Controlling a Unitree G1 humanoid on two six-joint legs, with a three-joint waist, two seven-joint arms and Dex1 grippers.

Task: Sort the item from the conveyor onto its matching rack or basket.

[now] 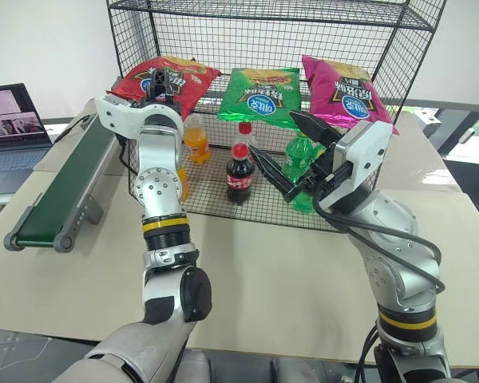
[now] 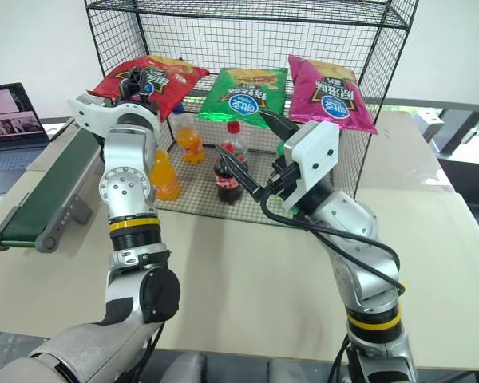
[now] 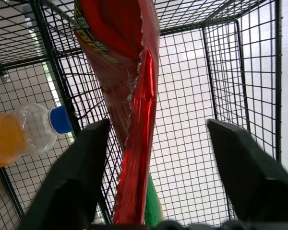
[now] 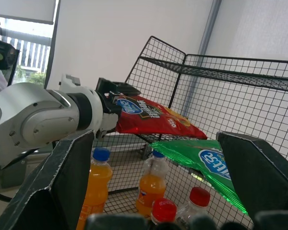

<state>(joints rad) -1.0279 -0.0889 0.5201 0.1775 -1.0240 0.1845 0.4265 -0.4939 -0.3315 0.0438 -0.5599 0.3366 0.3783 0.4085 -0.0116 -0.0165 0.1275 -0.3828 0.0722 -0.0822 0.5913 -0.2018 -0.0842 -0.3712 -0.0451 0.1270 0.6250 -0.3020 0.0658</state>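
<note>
Beige matte tabletop (image 1: 247, 271) carries the green-belted conveyor (image 1: 64, 191) and the black wire rack (image 1: 263, 88), a white wall behind. Glossy, crinkled red bag (image 1: 164, 80) lies on the rack's shelf beside green (image 1: 263, 96) and pink bags (image 1: 343, 92). Left gripper (image 3: 153, 158) is spread wide around its edge, gripping nothing; right gripper (image 4: 153, 163) gapes empty.

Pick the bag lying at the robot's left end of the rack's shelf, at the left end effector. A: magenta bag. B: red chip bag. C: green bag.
B: the red chip bag lies leftmost on the black wire rack, at the left end effector; the green bag lies mid-shelf.
</note>
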